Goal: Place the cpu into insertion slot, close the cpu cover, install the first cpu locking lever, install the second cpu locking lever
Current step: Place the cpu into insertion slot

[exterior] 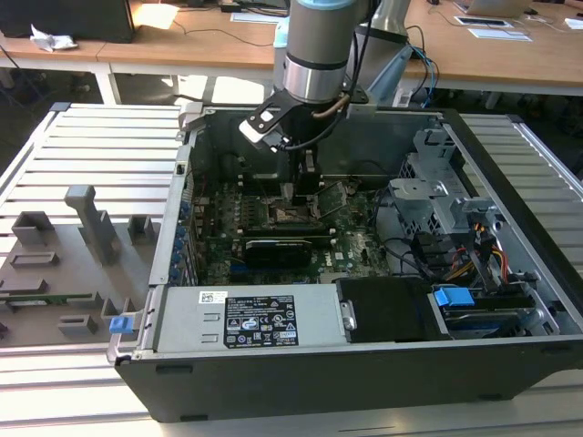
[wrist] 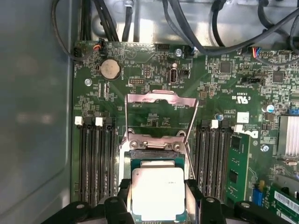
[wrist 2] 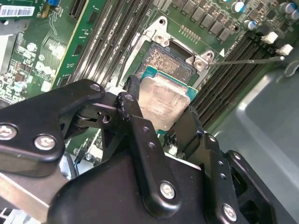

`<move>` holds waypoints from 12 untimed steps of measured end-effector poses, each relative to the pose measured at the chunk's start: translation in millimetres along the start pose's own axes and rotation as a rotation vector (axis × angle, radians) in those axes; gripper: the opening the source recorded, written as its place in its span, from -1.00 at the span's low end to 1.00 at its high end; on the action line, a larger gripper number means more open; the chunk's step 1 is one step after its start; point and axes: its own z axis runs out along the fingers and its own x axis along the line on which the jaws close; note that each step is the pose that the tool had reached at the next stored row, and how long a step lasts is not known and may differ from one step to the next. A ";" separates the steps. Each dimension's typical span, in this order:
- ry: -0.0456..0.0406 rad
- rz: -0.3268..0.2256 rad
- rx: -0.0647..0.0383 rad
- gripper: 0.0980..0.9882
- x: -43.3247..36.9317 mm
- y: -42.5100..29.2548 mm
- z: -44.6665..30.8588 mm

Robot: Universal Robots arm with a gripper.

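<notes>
My gripper (wrist: 158, 198) is shut on the cpu (wrist: 157, 192), a flat square chip with a dull silver top, gripped by two opposite edges. In the second wrist view the cpu (wrist 2: 164, 99) hangs just above the insertion slot (wrist 2: 169, 63) and is partly offset from it, so the slot's dark pin field shows beyond the chip. The cpu cover (wrist: 161, 100), a thin metal frame, is swung open and stands up at the slot's far side. A thin lever rod (wrist 2: 247, 59) sticks out beside the slot. In the exterior view the gripper (exterior: 301, 193) reaches down into the computer case over the slot (exterior: 293, 217).
Black memory slots (wrist: 96, 163) flank the socket on both sides. A long black card (exterior: 278, 248) lies in front of it, with the power supply (exterior: 246, 319) nearer and a drive cage (exterior: 437, 200) with cables at the exterior view's right. Case walls (exterior: 182, 182) surround the board.
</notes>
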 end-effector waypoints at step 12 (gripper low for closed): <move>-0.0030 0.022 0.000 0.00 0.1 -5.0 29.1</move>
